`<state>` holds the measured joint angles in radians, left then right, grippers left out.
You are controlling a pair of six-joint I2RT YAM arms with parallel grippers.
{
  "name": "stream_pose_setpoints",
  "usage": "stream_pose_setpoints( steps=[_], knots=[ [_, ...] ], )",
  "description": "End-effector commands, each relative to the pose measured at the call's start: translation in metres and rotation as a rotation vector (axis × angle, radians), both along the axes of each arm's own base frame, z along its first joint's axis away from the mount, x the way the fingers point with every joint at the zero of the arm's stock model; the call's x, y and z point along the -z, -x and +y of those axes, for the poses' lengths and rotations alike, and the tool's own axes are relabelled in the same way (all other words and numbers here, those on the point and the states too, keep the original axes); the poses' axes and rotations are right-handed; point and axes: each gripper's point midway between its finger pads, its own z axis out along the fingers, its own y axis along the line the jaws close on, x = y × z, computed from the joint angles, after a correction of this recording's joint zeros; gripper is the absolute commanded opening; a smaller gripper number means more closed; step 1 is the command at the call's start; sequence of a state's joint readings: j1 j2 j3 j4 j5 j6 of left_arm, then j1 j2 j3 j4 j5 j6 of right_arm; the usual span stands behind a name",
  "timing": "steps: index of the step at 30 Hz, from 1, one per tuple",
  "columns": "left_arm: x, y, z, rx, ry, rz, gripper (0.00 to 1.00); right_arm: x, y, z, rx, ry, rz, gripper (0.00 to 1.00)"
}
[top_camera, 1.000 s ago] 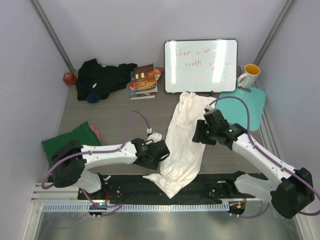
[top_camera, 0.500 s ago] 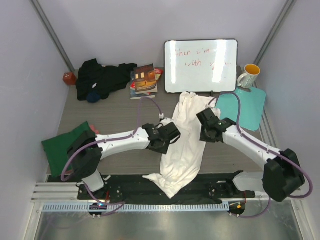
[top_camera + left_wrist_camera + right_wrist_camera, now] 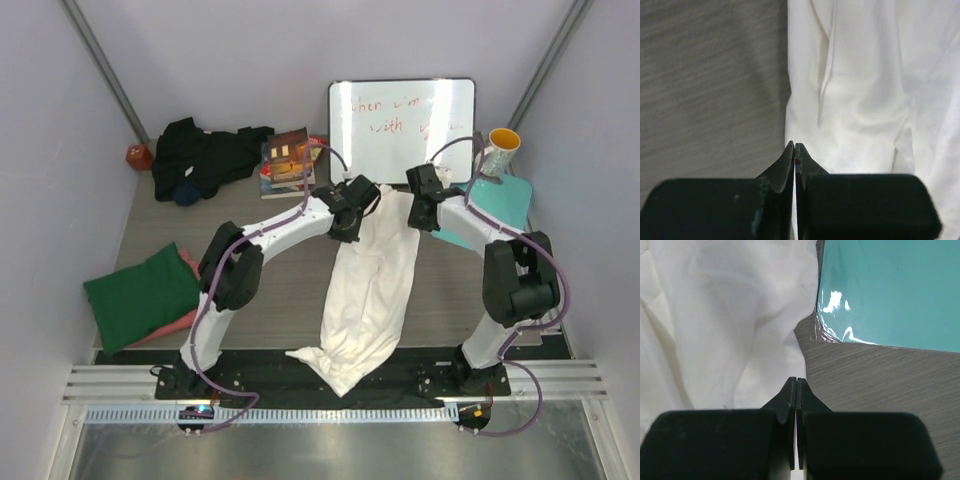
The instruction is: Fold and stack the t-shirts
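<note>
Grey wood table (image 3: 277, 281) held the white t-shirt (image 3: 372, 290), lying lengthwise 12 to 6 o'clock. Left gripper (image 3: 795, 146) and right gripper (image 3: 796, 380), both closed tight, flanked its far end at 9 and 3; whether they pinched cloth was unclear.

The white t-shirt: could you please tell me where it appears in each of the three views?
Top external: white t-shirt lies lengthwise mid-table, from below the whiteboard to the near edge.
Left wrist: white t-shirt fills the right side.
Right wrist: white t-shirt fills the left side.
Shared landmark: the grey table, bare beside the shirt in all three.
</note>
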<state>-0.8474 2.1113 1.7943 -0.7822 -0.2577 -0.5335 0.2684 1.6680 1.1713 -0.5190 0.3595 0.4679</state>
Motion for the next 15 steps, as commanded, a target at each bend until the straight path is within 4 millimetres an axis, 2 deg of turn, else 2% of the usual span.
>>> stream_pose_setpoints(
  steps=[1, 2, 7, 11, 15],
  knots=[
    [0.016, -0.016, -0.013, 0.074, -0.016, 0.050, 0.00, 0.012, -0.023, -0.001, -0.012, 0.031, -0.010, 0.01],
    [0.027, -0.020, -0.019, 0.078, -0.016, 0.061, 0.00, 0.023, -0.025, 0.000, -0.015, 0.034, 0.012, 0.01],
    [0.050, -0.034, -0.029, 0.061, 0.073, 0.114, 0.00, 0.044, -0.032, 0.005, -0.023, 0.024, 0.042, 0.01],
    [0.069, -0.034, -0.023, 0.049, 0.078, 0.148, 0.00, 0.056, -0.032, 0.008, -0.037, 0.018, 0.071, 0.01],
    [0.087, -0.029, -0.007, 0.018, 0.036, 0.183, 0.00, 0.065, -0.030, 0.013, -0.052, 0.000, 0.096, 0.01]
  ],
)
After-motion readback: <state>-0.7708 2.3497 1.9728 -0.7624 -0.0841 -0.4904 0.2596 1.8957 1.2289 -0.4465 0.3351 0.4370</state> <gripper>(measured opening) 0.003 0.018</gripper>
